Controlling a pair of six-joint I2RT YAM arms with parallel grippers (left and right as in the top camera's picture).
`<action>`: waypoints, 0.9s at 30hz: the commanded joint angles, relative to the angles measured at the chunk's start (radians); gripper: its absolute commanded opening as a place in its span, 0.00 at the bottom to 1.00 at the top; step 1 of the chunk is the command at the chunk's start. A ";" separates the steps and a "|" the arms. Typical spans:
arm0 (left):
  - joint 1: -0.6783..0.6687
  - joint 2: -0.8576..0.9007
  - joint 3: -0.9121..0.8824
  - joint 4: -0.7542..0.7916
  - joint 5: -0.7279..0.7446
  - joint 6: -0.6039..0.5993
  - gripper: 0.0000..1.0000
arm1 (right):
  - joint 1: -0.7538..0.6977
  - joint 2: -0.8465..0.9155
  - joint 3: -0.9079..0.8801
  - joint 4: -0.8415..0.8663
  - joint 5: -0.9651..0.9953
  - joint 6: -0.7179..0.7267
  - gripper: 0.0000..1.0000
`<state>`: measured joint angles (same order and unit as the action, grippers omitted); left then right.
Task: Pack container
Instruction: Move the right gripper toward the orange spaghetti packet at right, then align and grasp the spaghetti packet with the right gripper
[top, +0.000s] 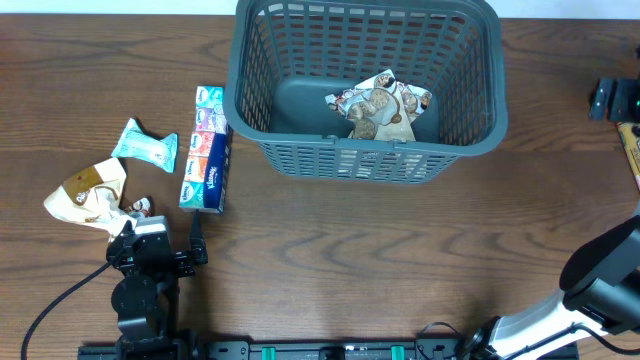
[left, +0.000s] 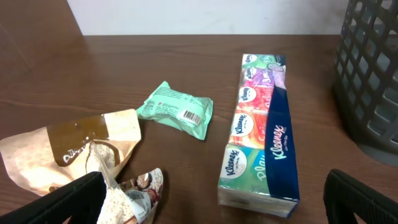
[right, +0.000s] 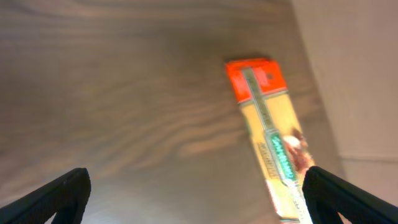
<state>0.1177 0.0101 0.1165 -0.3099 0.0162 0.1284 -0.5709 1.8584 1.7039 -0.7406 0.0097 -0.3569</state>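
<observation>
The dark grey lattice basket stands at the back centre, and its wall shows in the left wrist view. A printed snack packet lies inside it. A Kleenex tissue multipack, a teal wipes packet and a cream and brown bag lie on the table at the left. My left gripper is open and empty, just in front of them. My right gripper is open and empty above a yellow packet with an orange end.
The yellow packet lies at the table's right edge. My right gripper's black fingers are at the far right. The right arm reaches in from the front right. A small printed packet lies by the cream bag.
</observation>
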 joint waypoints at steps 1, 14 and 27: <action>0.005 -0.006 -0.016 -0.021 0.006 0.002 0.99 | -0.043 0.001 -0.037 0.042 0.151 0.027 0.99; 0.005 -0.006 -0.016 -0.021 0.006 0.002 0.99 | -0.262 0.031 -0.037 -0.043 -0.110 -0.187 0.99; 0.005 -0.006 -0.016 -0.021 0.006 0.002 0.99 | -0.306 0.234 -0.036 -0.101 0.027 -0.335 0.97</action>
<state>0.1177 0.0101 0.1165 -0.3096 0.0162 0.1284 -0.8639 2.0411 1.6688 -0.8341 0.0250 -0.6243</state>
